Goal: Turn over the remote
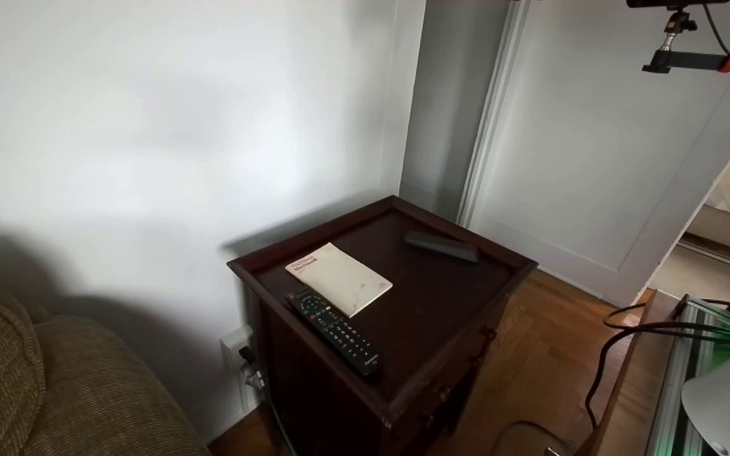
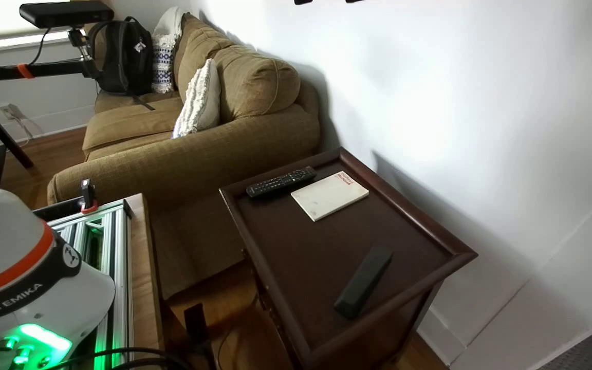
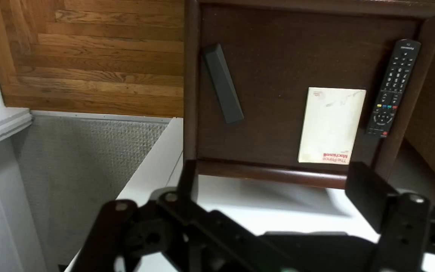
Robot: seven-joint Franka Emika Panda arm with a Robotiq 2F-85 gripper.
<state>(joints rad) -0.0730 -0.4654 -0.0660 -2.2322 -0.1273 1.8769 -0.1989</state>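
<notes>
- The short remote (image 3: 224,85), slim and dark grey, lies on the desk (image 3: 274,49); its upper side looks plain, and I cannot tell which face that is.
- In the wrist view it sits toward nine o'clock on the desk, its length running from just before twelve to just before six, one end just beside the raised rim (image 3: 191,87).
- A pale book (image 3: 332,125) with red lettering lies at four o'clock from the short remote, well apart from it.
- A black long remote (image 3: 394,85) with pale buttons lies at three o'clock from the short remote, just beyond the book and alongside the opposite rim.
- The hand (image 3: 272,173) shows at six o'clock in the wrist view, its two fingers (image 3: 368,192) wide apart.
- In an exterior view, a brown sofa (image 2: 234,146) stands at ten o'clock from the desk, a black backpack (image 2: 129,56) on it; the robot's white base (image 2: 82,293) is at nine.
</notes>
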